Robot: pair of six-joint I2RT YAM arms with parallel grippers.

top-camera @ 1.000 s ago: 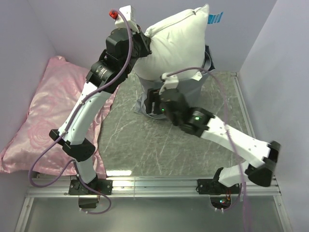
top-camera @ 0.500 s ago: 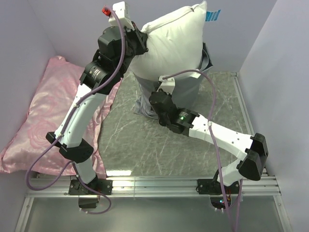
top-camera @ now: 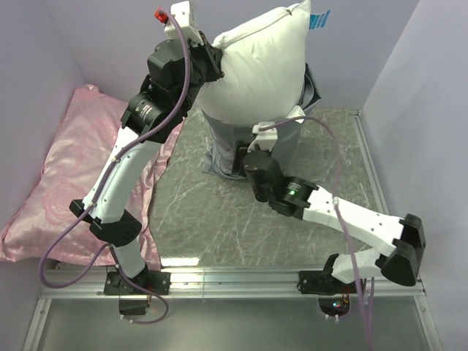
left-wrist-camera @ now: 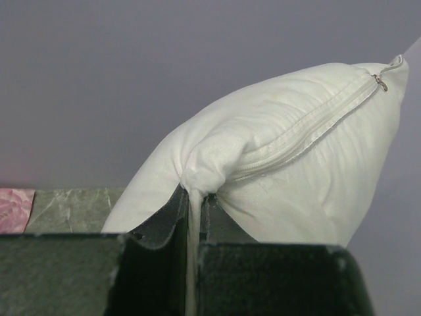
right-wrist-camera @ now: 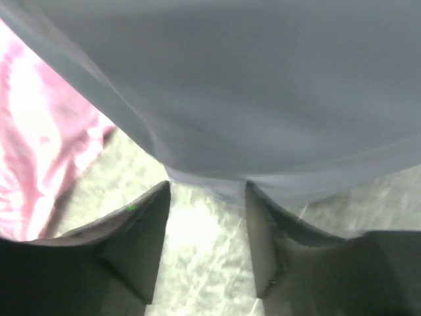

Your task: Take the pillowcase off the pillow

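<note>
**Pillow hoisted, case hanging from its lower half**

Nearest, at the front rail of the desk point(top-camera: 219, 219): both arm bases, side by side. Just beyond, reaching in low from the right: the right tool point(right-wrist-camera: 207, 191), jaws apart, both dark fingers in front of the pillowcase point(top-camera: 252, 135). Clamped on nothing. Cannot tell whether the fingertips brush the cloth.

Pillowcase itself: silver-grey, slightly shiny, hanging as a loose sleeve from the underside of the pillow point(top-camera: 256, 66), bottom end crumpled on the marbled desk toward the back middle.

Off to the left, flat along the side wall: a pink rose-patterned pillow point(top-camera: 66, 175), its right edge near the grey cloth.

Higher and farther back: the left tool point(left-wrist-camera: 194, 201), raised on an outstretched arm, pinched together on a fold of white fabric at one corner of the pillow. Pillow lifted off the desk, upper part bare and plump, lower part inside the case. Along its top seam, a closed zip point(left-wrist-camera: 309, 122). At the far upper corner, a small blue tag point(top-camera: 319, 20).
</note>
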